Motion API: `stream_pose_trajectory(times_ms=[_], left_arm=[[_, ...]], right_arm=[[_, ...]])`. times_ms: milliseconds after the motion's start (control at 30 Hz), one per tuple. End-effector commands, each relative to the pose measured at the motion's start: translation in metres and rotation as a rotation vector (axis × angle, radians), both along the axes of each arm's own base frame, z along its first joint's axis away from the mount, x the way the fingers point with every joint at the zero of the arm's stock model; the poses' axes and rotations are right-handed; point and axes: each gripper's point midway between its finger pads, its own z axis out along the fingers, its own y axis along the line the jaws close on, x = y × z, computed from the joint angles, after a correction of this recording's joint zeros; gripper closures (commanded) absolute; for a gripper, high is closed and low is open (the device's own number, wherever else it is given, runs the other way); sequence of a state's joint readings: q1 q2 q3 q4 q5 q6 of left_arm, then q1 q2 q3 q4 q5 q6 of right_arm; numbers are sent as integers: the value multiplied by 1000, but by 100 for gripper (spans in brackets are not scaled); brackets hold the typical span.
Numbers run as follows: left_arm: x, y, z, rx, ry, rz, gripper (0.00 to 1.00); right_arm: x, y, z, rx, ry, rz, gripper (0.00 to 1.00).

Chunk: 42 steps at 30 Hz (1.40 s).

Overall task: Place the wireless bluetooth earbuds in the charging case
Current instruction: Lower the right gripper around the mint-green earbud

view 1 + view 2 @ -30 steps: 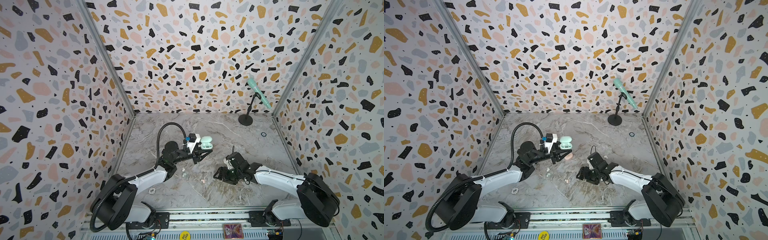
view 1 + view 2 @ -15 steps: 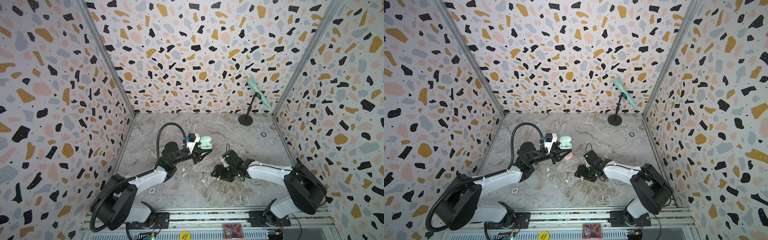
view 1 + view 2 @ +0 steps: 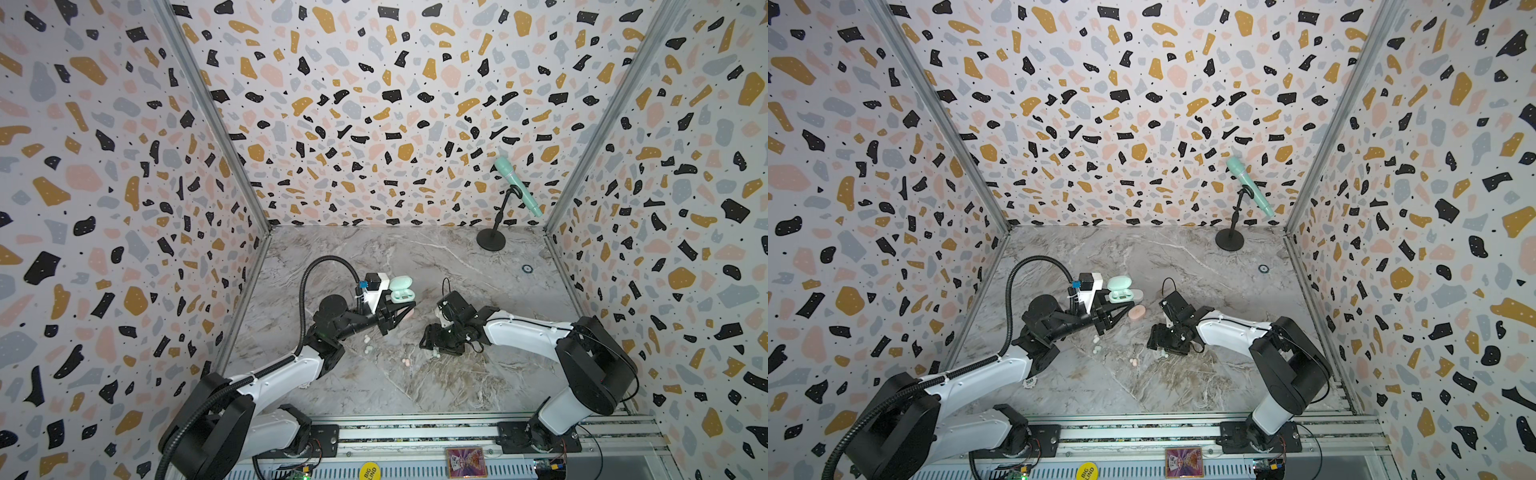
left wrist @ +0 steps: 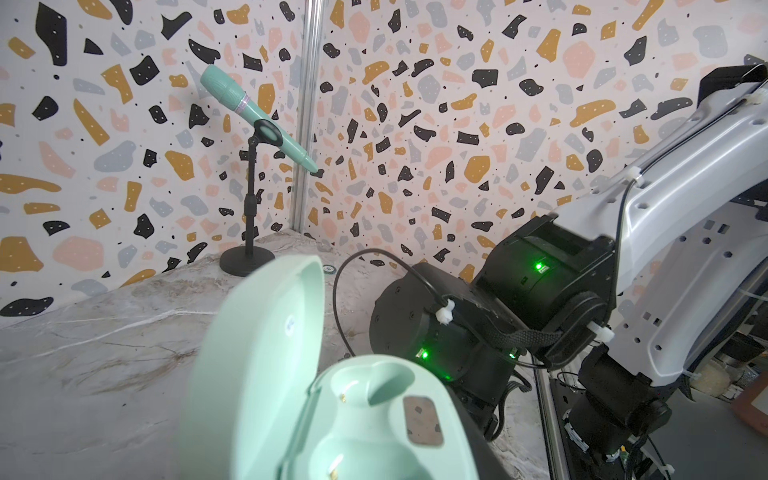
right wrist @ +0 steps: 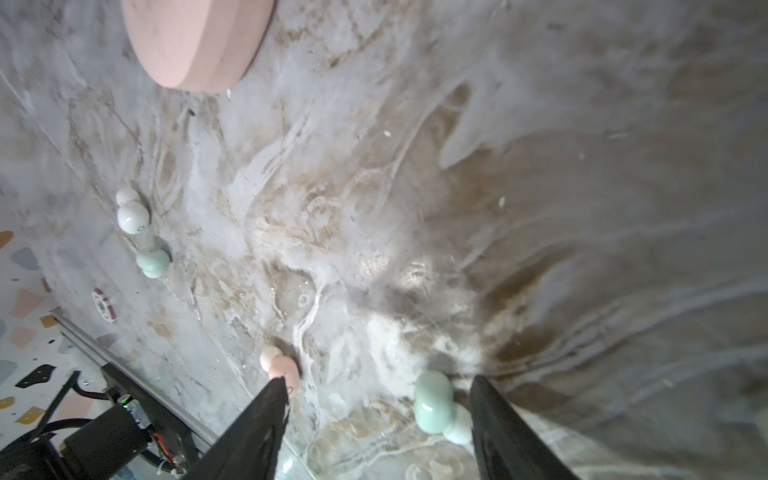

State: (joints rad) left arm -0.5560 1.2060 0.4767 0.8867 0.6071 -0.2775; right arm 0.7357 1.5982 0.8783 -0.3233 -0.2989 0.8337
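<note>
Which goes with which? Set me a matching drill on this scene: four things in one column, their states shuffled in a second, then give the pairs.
Things:
1. mint green charging case
2. pink charging case
3. mint green earbud
4. microphone

States:
A. clipped in a stand at the back
B. on the table between the right gripper's open jaws
C. lid open, held in the left gripper
D. closed, lying on the table

Pairs: 1-C; 2-D; 3-B; 4-A.
</note>
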Motion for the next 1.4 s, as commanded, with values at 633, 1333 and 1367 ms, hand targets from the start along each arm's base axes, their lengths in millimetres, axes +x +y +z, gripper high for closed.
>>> stream_pose_trajectory(times_ms=[633, 1333, 1367], left_arm=[[-7, 14, 5, -13, -32, 52, 56], [-7, 17, 6, -9, -42, 56, 56], [-7, 17, 6, -9, -42, 58, 56]], right_arm=[[-6, -8, -7, -192, -11, 123, 57], [-9, -8, -13, -265, 0, 163, 68], [-9, -9, -13, -266, 1, 163, 69]])
